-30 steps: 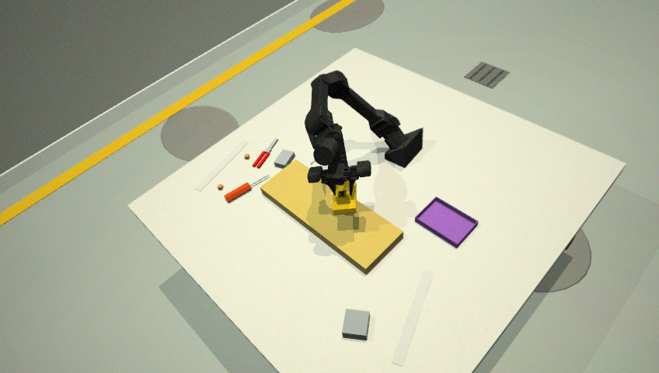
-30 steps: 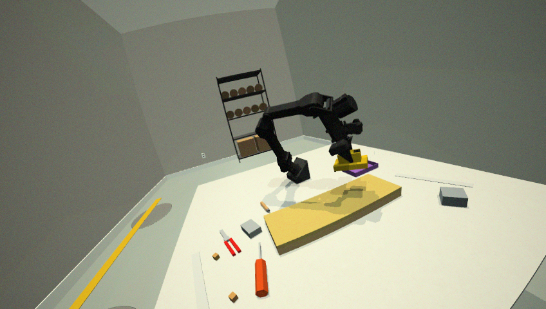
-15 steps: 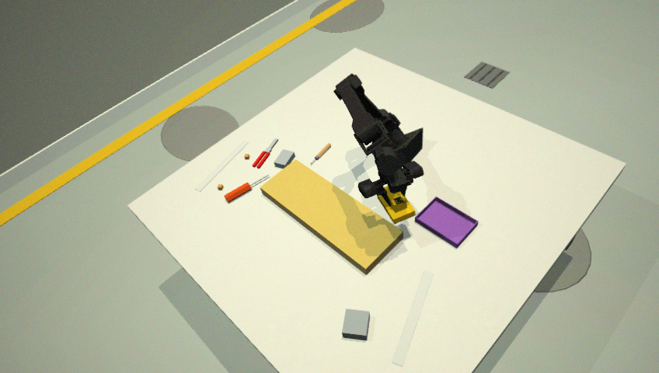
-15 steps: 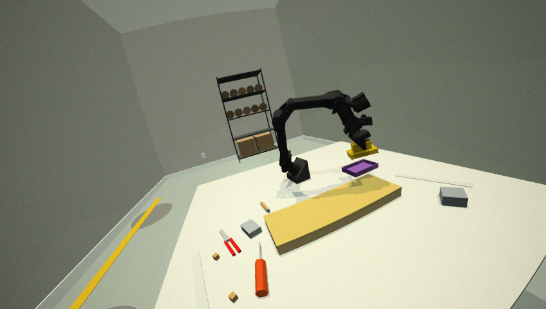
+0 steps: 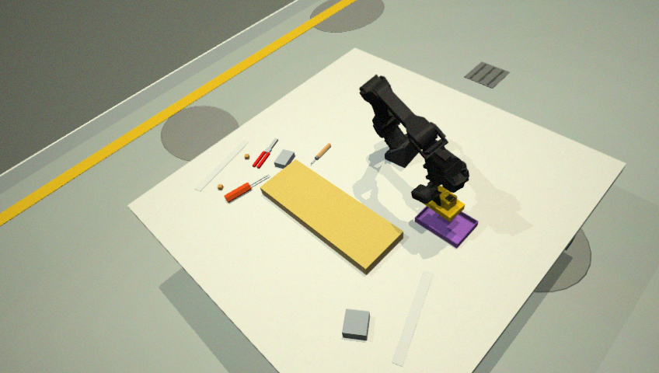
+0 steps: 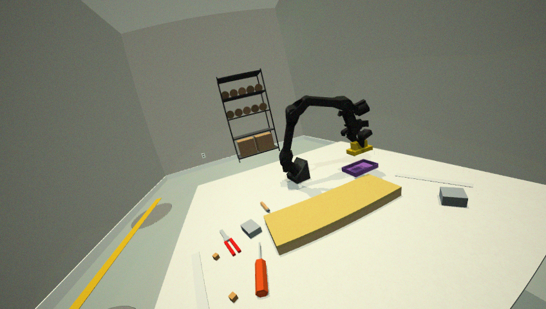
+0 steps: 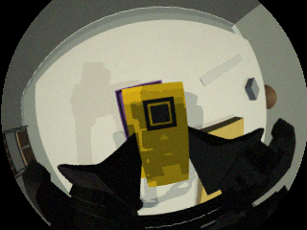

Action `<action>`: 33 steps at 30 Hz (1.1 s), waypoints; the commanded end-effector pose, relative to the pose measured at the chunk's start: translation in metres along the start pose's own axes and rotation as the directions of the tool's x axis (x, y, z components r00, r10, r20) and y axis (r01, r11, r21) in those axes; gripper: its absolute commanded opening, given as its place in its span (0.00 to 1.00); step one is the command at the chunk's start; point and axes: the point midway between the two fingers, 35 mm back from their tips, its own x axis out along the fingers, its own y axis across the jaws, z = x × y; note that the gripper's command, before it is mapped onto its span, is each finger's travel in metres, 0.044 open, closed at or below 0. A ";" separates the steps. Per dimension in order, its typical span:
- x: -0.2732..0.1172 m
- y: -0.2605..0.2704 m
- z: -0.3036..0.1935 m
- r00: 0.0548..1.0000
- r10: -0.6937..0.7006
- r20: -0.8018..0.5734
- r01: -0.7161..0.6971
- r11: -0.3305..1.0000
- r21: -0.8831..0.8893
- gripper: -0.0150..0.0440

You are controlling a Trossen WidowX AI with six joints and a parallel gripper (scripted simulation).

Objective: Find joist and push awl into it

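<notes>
Pale surface (image 5: pixel 545 184) (image 6: pixel 440 237) (image 7: pixel 62 110) from the top: our jaws (image 5: pixel 439 197) (image 6: pixel 360 144) pinch the stud finder (image 5: pixel 455 210) (image 6: pixel 359 149) (image 7: pixel 165 139) above the empty tray (image 5: pixel 468 233) (image 6: pixel 360 170) (image 7: pixel 122 107), at four o'clock. Exterior: the finder hangs clear; awl (image 5: pixel 323 151) (image 6: pixel 264 206) untouched; panel (image 5: pixel 332 214) (image 6: pixel 333 210) (image 7: pixel 225 131) awaiting its hole. Wrist: tray peeks out at eleven o'clock; we judge searching finished.

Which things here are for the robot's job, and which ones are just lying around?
For the job:
- yellow stud finder, held by the end effector
- purple tray
- yellow floor panel
- awl with the wooden handle

Just lying about:
- orange screwdriver
- red-handled pliers
- two gray blocks
- two tiny wooden cubes
- two pale strips
</notes>
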 end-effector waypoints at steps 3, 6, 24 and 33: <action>0.011 0.024 0.007 1.000 0.015 -0.013 -0.016 0.998 -0.067 0.25; 0.013 0.024 0.007 1.000 0.015 -0.013 -0.016 0.998 -0.067 0.25; 0.045 0.022 0.000 1.000 0.014 -0.013 -0.015 0.998 -0.066 0.25; 0.060 0.021 -0.004 1.000 0.014 -0.013 -0.015 0.998 -0.066 0.25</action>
